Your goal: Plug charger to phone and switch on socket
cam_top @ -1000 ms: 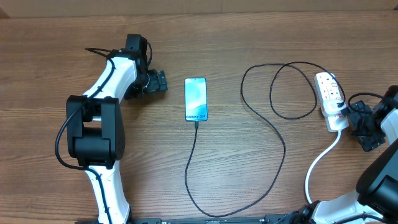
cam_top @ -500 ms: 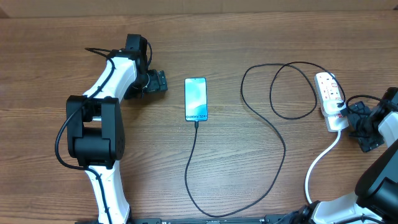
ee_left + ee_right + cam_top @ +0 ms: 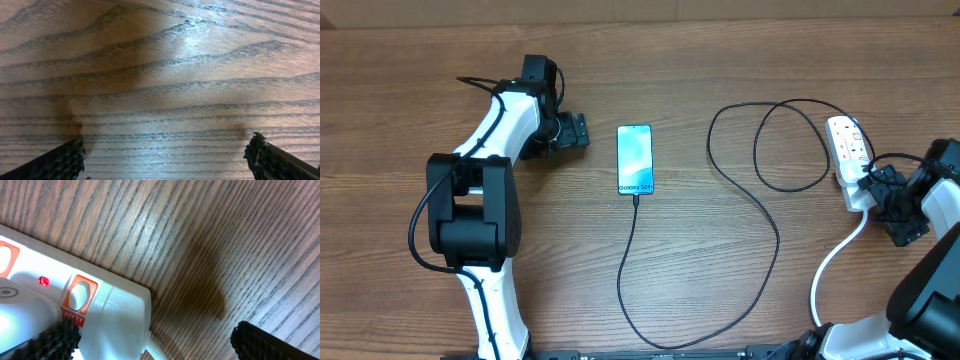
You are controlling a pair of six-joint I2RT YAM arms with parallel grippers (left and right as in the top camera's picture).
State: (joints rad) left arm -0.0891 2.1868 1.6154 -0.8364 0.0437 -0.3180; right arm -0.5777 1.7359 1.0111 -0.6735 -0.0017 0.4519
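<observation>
- the phone [image 3: 635, 158] is seen lying flat near the middle of the wooden table [image 3: 720, 60], screen up and lit light blue.
- the charger [image 3: 778, 238] is seen with its plug tip touching the phone's bottom edge; from there the black cable is laid in a wide curve toward the near edge, then back up and into loops beside the socket.
- the socket [image 3: 850, 160] is placed at the table's right side, with its thick white cord [image 3: 835, 265] trailing toward the near edge.
- the right gripper [image 3: 880, 190] is held at the near end of the socket, its jaws spread wide and nothing gripped between them.
- in the right wrist view, one finger [image 3: 55, 340] is shown over the white socket body [image 3: 115, 305], the other over bare wood; a small red dot [image 3: 43, 281] is seen on the socket.
- the left gripper [image 3: 575, 132] is held just left of the phone, apart from it, jaws wide and empty.
- only wood grain is shown between its fingertips [image 3: 55, 162] in the left wrist view.
</observation>
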